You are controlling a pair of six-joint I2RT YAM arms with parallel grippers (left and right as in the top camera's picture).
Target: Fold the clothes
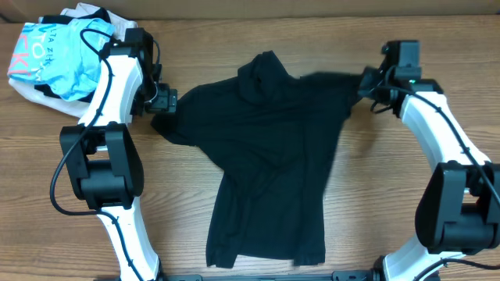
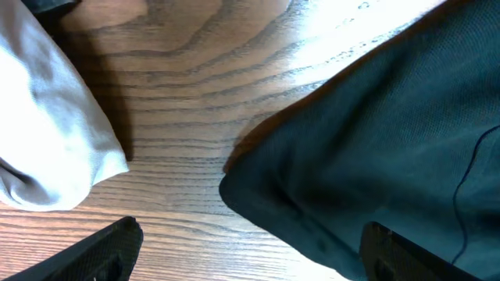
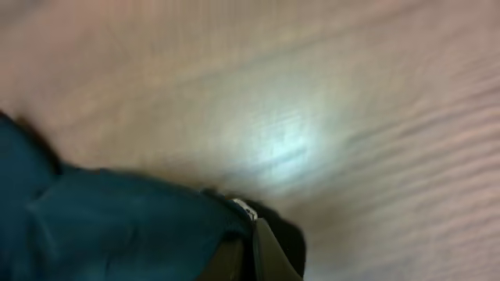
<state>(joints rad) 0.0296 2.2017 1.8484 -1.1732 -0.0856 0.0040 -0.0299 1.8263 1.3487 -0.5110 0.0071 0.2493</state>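
The black garment point(image 1: 269, 156) lies spread on the wooden table, collar toward the back, hem toward the front. My left gripper point(image 1: 162, 101) is open just above the left sleeve edge; in the left wrist view its fingers point(image 2: 250, 250) straddle the sleeve's edge point(image 2: 367, 156) without touching it. My right gripper point(image 1: 366, 81) is shut on the right sleeve, which is pulled out to the right. In the right wrist view the closed fingers point(image 3: 254, 254) pinch the dark cloth point(image 3: 117, 226), and the picture is blurred.
A light blue printed garment point(image 1: 58, 51) lies on a white one at the back left corner, next to my left arm. A pale cloth point(image 2: 47, 125) shows in the left wrist view. Both arm bases stand at the front edge.
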